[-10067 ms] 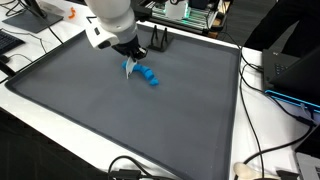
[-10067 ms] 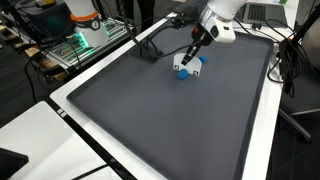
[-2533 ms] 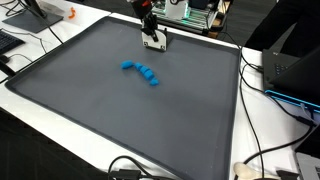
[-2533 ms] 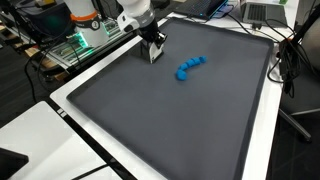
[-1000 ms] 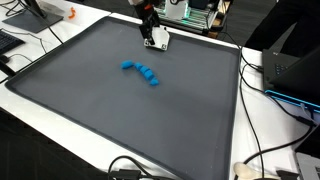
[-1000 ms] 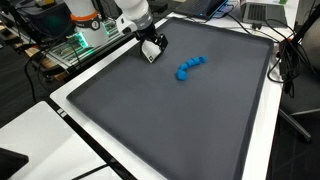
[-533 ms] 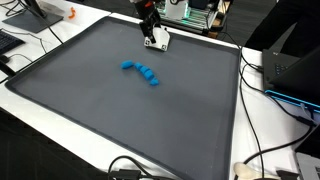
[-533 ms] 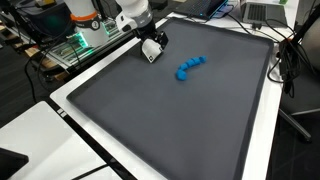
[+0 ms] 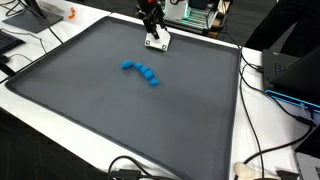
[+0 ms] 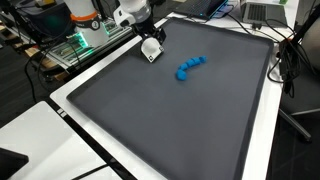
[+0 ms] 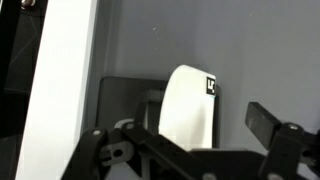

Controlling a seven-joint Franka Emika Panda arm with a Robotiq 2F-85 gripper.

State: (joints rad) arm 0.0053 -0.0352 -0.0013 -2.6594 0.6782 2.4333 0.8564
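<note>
My gripper (image 9: 153, 30) (image 10: 150, 40) hangs open near the far edge of the dark grey mat (image 9: 120, 110) (image 10: 180, 120). Right under it is a small white rounded object (image 9: 158, 42) (image 10: 151, 51). In the wrist view this white object (image 11: 188, 105) carries a small black tag at one corner and sits between my spread fingers (image 11: 272, 126), with the gripper (image 11: 190, 140) not closed on it. A blue chain-like piece (image 9: 141, 73) (image 10: 188, 67) lies apart from it on the mat, toward the middle.
A white table rim (image 9: 250, 120) (image 10: 90, 120) frames the mat. Cables (image 9: 265, 90), electronics (image 9: 195, 15) and an orange item (image 9: 70, 14) crowd the far and side edges. A darker rectangular patch (image 11: 130, 100) lies beside the white object.
Ten seconds ago the gripper was at the blue piece; now it is at the mat's far edge. Over the last second it has only shifted slightly above the white object.
</note>
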